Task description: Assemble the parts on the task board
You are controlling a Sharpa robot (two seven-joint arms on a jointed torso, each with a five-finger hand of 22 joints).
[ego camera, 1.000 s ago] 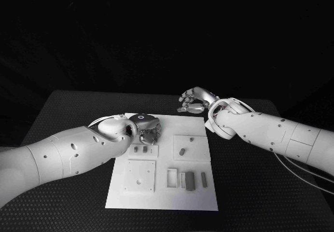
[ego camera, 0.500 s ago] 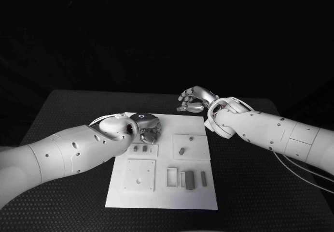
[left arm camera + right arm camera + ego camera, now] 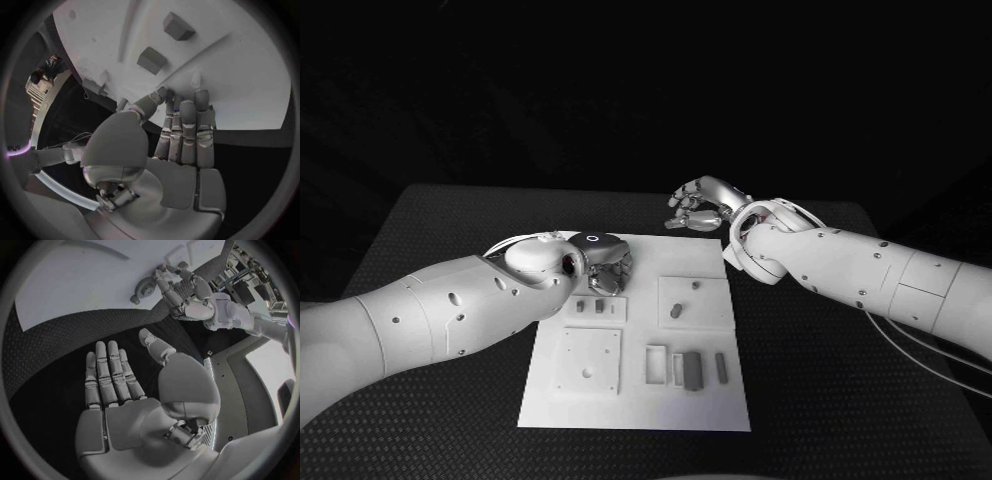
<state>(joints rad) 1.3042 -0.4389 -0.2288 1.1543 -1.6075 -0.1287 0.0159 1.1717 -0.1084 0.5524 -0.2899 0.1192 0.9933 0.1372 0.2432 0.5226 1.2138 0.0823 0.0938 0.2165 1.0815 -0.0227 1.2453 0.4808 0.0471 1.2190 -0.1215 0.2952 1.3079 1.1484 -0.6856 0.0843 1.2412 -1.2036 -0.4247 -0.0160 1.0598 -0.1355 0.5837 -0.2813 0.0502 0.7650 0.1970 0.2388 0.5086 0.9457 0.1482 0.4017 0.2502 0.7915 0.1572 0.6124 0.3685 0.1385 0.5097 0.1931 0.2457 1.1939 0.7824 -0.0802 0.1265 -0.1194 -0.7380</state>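
Over the task board (image 3: pixel 635 405), left hand (image 3: pixel 606 266) empty, fingers extended, right hand (image 3: pixel 701 207) apart

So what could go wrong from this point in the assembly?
The left hand hangs low over the task board's far end, right beside two small parts; lowering carelessly could knock them. The right hand hovers open beyond the board's far edge, over the table, so it may be slow to help.
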